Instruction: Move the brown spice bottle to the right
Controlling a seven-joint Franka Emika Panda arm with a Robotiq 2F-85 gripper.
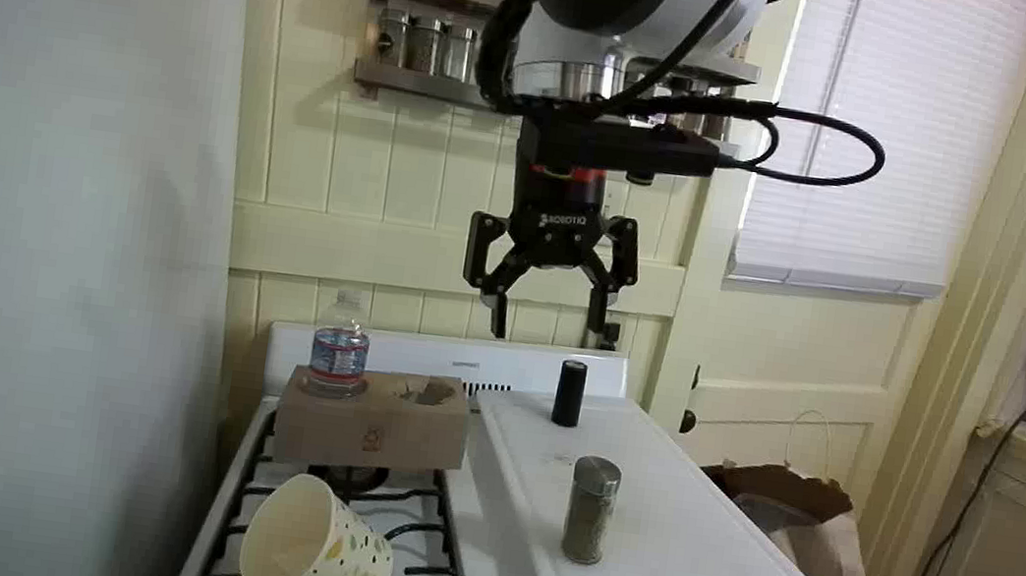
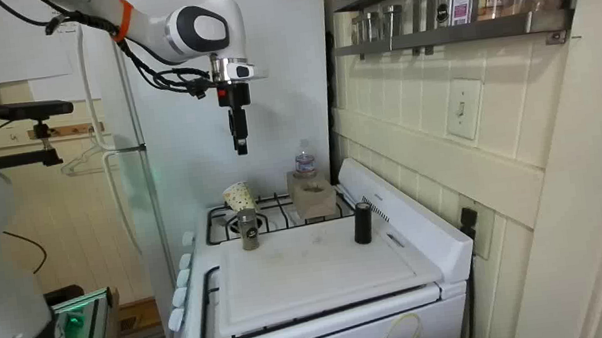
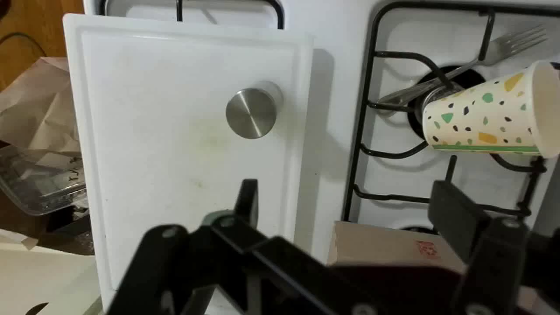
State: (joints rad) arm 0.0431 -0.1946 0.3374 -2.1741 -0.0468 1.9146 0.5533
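Pincer (image 1: 549, 321) spread, high above worktop (image 1: 493, 553). Brown bottle (image 1: 586, 528) upright on board (image 1: 695, 560), near the edge facing cup (image 3: 485, 116). Black bottle (image 1: 569, 395) upright too, well apart.

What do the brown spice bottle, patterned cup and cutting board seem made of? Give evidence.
Brown spice bottle: clear glass, perhaps plastic, contents showing through; lid apparently brushed metal, streakily shiny. Patterned cup: likely smooth paper, thin-walled and printed. Cutting board: probably smooth white plastic, showing no grain.
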